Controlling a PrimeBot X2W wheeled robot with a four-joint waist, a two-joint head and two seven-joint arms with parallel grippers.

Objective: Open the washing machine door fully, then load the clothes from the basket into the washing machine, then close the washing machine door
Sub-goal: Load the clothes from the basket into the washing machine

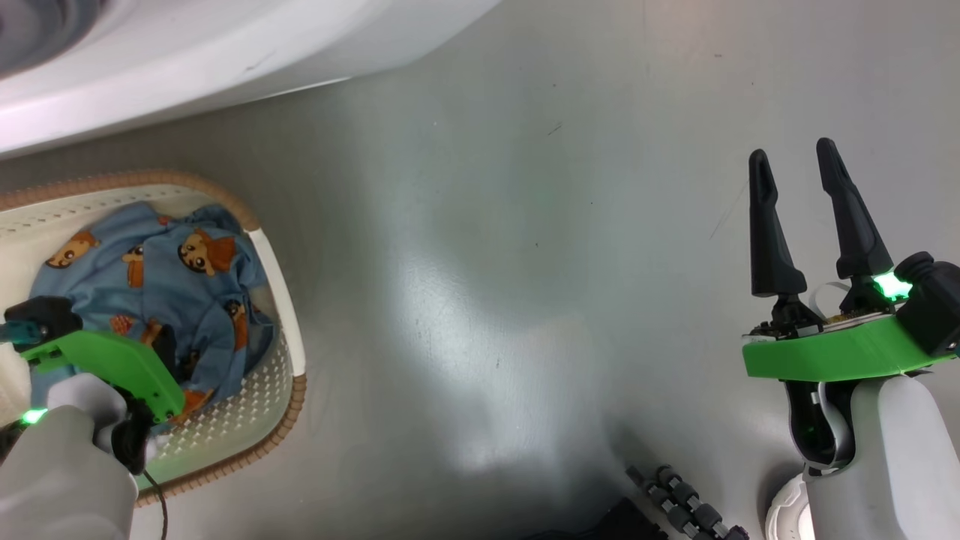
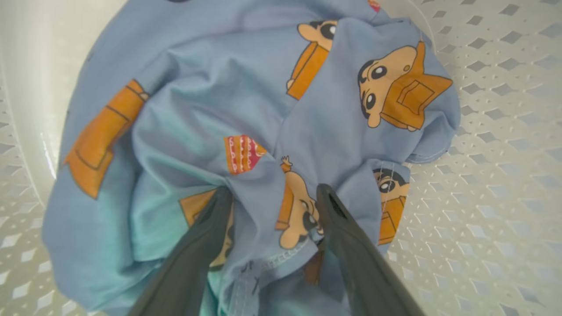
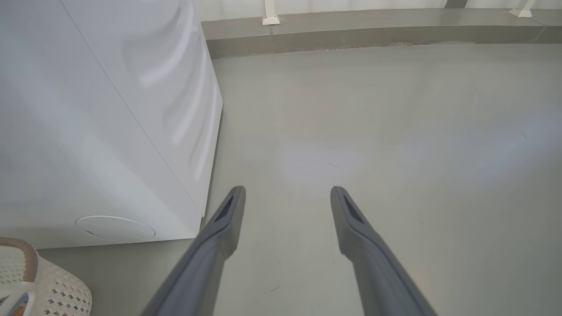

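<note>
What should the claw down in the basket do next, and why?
Probably close. The left claw stands open, its fingers pressed into the clothes in the basket, with a fold of fabric bunched between them and nothing gripped yet.

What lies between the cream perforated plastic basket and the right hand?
Bare glossy grey floor separates basket and right hand, seen in the head view.
</note>
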